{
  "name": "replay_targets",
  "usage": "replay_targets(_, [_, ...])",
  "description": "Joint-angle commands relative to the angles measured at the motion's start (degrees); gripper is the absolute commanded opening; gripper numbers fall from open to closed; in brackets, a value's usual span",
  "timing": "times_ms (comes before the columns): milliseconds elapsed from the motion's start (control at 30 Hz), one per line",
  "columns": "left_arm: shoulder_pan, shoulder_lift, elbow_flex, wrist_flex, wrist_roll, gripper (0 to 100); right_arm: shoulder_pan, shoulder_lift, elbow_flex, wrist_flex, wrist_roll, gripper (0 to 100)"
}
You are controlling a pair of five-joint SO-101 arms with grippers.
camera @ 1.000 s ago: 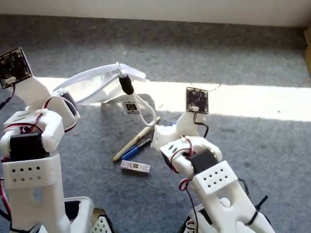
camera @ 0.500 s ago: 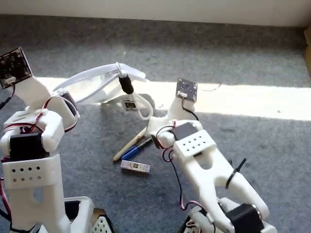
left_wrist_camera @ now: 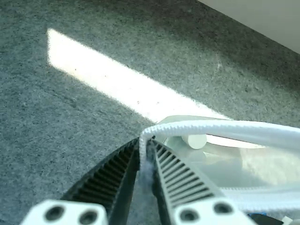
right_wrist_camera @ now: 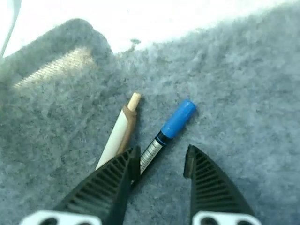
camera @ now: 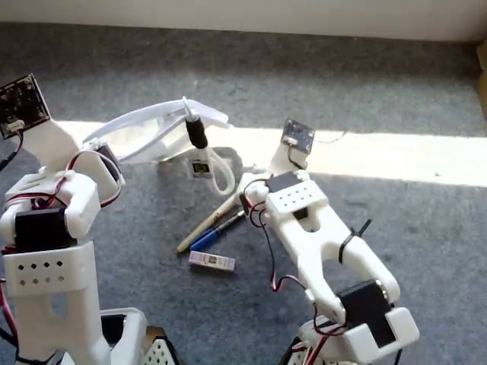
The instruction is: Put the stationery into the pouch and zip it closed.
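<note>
High view first: a grey carpet (camera: 380, 84) covers the whole surface. A bright band of sunlight (camera: 396, 156) crosses it from side to side, and a pale wall (camera: 304, 11) closes the room at the far edge.

The left arm (camera: 53, 228) stands just left of the pouch (camera: 148, 133). The pouch is clear with a white zip edge. Its mouth is open, and it is held up above the carpet partly in the sunlight. A black strap fitting hangs at the right end of the pouch mouth. A white loop (camera: 222, 173) and a small label (camera: 201, 168) hang from that same end.

To the right of the pouch and nearer to the arm bases lie a beige pen (camera: 205, 220), a blue pen (camera: 214, 233) just beside it, and a small white block (camera: 211, 261). All three are outside the pouch. The right arm (camera: 319, 236) stretches toward the pouch, with its wrist above the far ends of the two pens.

Left wrist view adds the grip. The left gripper (left_wrist_camera: 146, 143) has its fingers pressed together on the white zip edge of the pouch (left_wrist_camera: 225, 129). A white cylinder (left_wrist_camera: 197, 140) lies inside the pouch.

Right wrist view adds the other grip. The right gripper (right_wrist_camera: 161, 161) is partly open above the carpet and holds nothing. The barrel end of the blue pen (right_wrist_camera: 171, 126) is just beside one fingertip, and I cannot tell if they touch. The beige pen (right_wrist_camera: 119, 136) lies beside the blue pen, outside the jaws.
</note>
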Motion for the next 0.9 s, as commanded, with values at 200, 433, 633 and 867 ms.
replay_targets(200, [-0.75,0.84,0.13,-0.35,0.35,1,0.84,6.46,-7.78,0.31,-0.62,14.9])
replay_targets(433, [-0.75,0.84,0.13,-0.35,0.35,1,0.92,11.47,-8.48,0.31,-0.18,7.0])
replay_targets(633, [-0.75,0.84,0.13,-0.35,0.35,1,1.27,12.26,-8.4,0.4,-0.18,4.0])
replay_targets(867, [-0.75,0.84,0.13,-0.35,0.26,1,3.74,11.82,-10.68,5.23,-0.09,0.3])
